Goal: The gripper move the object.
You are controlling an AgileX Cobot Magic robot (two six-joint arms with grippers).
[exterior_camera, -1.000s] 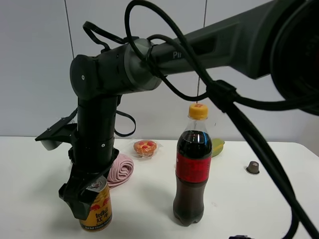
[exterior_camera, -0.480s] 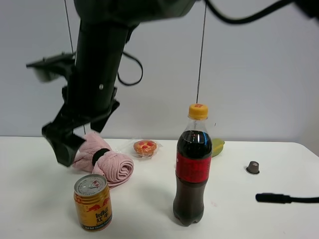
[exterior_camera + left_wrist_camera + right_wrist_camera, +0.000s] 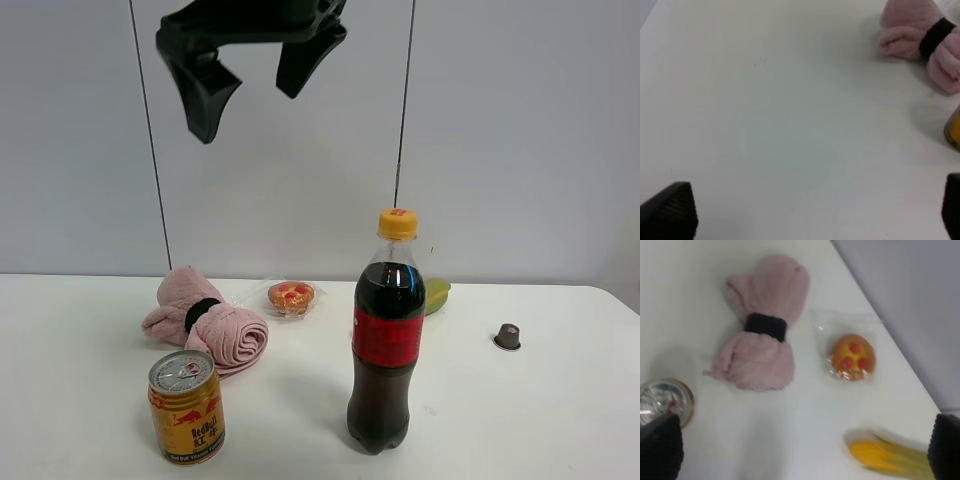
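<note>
Exterior high view: white table (image 3: pixel 80 380), with the right gripper (image 3: pixel 250 105) hanging high above it, black fingers spread wide and holding nothing. Cola bottle (image 3: pixel 385 340) stands upright mid-table; left of it and apart, the Red Bull can (image 3: pixel 187 405) stands upright just in front of the rolled pink towel (image 3: pixel 210 325). Left wrist view: left gripper (image 3: pixel 810 210) low over bare table, likewise wide open and empty.

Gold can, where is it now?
In the high view, the gold can stands front left on the table, just before the pink towel, left of the cola bottle.
</note>
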